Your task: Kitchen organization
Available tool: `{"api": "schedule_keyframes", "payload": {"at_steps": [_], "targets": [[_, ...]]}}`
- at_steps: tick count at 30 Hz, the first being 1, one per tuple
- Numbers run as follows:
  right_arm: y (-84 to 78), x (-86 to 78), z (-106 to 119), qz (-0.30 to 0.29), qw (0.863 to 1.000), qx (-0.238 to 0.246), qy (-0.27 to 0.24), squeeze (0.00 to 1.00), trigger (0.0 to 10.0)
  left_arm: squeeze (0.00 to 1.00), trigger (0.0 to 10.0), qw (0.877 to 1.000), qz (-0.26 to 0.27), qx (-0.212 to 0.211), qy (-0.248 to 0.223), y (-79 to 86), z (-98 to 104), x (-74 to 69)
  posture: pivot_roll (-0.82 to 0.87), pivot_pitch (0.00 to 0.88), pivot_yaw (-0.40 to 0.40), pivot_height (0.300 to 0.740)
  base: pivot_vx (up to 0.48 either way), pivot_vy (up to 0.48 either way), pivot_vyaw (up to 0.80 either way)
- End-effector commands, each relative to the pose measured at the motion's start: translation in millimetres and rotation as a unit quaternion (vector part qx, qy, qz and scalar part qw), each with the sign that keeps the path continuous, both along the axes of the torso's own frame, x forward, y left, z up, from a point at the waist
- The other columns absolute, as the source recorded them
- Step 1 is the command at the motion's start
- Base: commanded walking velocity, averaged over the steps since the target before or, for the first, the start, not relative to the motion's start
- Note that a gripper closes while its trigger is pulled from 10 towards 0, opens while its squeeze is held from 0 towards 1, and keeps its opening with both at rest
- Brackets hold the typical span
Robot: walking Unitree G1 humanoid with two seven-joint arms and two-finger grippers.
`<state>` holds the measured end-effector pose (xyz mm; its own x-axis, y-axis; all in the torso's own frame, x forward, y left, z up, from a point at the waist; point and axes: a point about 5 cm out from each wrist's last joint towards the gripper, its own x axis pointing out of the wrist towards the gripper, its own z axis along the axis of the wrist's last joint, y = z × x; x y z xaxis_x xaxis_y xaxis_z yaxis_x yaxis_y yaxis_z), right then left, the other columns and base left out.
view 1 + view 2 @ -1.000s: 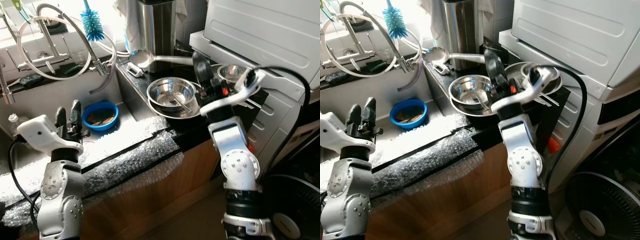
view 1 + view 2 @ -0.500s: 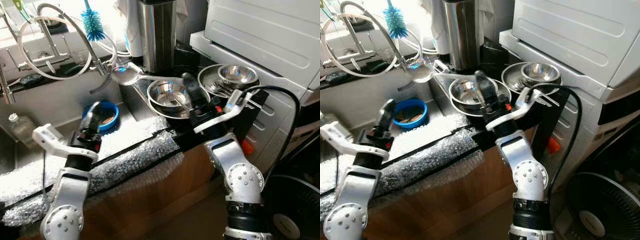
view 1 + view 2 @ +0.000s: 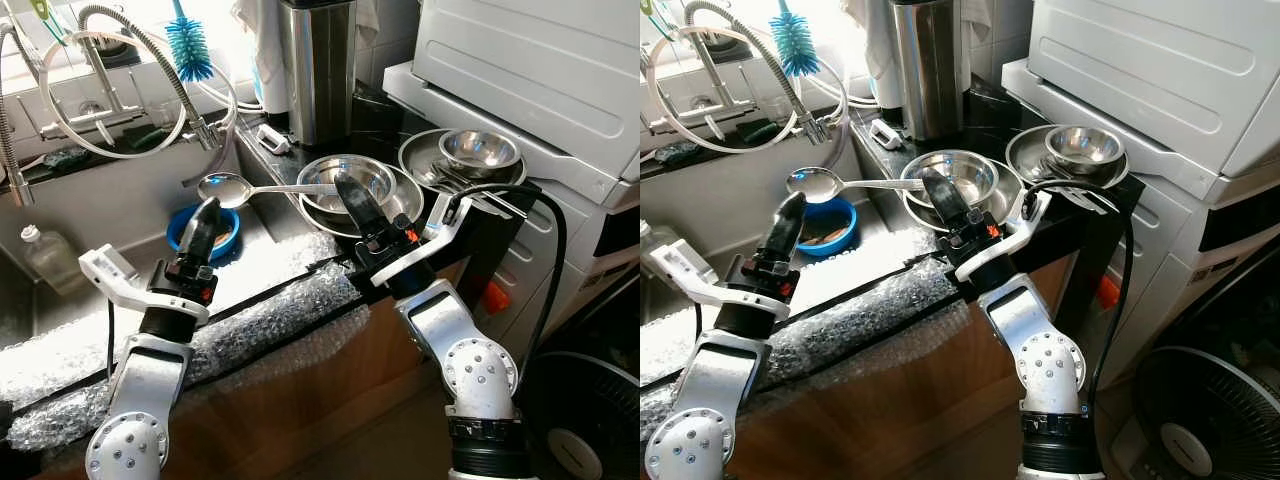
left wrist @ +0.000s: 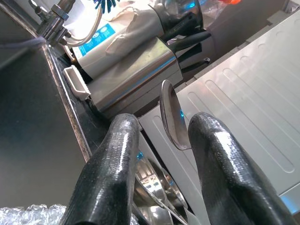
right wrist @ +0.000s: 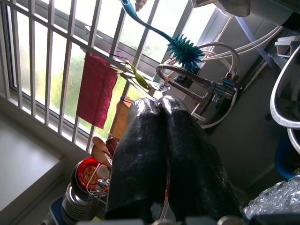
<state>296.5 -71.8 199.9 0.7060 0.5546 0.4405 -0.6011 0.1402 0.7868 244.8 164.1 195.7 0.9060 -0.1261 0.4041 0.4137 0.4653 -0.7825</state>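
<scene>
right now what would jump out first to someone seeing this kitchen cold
Probably the long shiny steel ladle, held level over the sink by the right gripper, whose black fingers are shut on its handle. Its bowl hangs just above the left gripper, which points up with its fingers apart. Next would be the stacked steel bowls on the dark counter behind, and the small blue bowl down in the sink.

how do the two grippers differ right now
The right gripper is shut on the ladle, carrying its bowl out over the sink. The left gripper is open and holds nothing, hovering just below that bowl. The right reaches from the counter side; the left rises from the sink side. Both have long black fingers.
</scene>
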Motion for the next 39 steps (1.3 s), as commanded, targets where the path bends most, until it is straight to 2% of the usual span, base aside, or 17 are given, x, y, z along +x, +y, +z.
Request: {"api": "schedule_keyframes", "payload": {"at_steps": [1,24,25,26,27,39], "targets": [[2.7,-3.5,6,0.006,1.0,-0.01,-0.016,0.0,10.0,0.0,10.0,1.0,0.001,0.004,-0.01,0.4,5,-1.3,-0.1,0.0,0.065,0.74,0.0,0.0,0.0],[8.2,-14.6,1,0.051,0.998,-0.031,-0.017,0.0,10.0,0.0,10.0,1.0,0.007,-0.001,-0.004,-1.3,2,0.9,-0.11,0.0,0.057,0.74,0.0,0.0,0.0],[8.2,-14.9,1,0.052,0.998,-0.031,-0.018,0.0,10.0,0.0,9.1,1.0,0.008,-0.001,-0.003,-1.2,2,1.0,-0.11,0.0,0.056,0.74,0.0,0.0,0.0],[8.1,-15.0,1,0.052,0.998,-0.031,-0.017,0.0,10.0,0.0,3.0,1.0,0.008,-0.001,-0.003,-1.2,2,0.9,-0.11,0.0,0.056,0.74,0.0,0.0,0.0],[8.0,-15.0,0,0.051,0.998,-0.032,-0.017,0.0,10.0,0.0,0.0,1.0,0.008,-0.001,-0.003,-1.2,2,0.9,-0.11,0.002,0.055,0.74,0.0,0.0,0.0],[8.8,-15.3,-1,0.049,0.998,-0.044,-0.022,0.0,10.0,0.0,0.0,1.0,0.003,-0.004,-0.004,-2.4,3,0.0,-0.11,0.007,0.056,0.74,0.0,0.0,0.0]]}}
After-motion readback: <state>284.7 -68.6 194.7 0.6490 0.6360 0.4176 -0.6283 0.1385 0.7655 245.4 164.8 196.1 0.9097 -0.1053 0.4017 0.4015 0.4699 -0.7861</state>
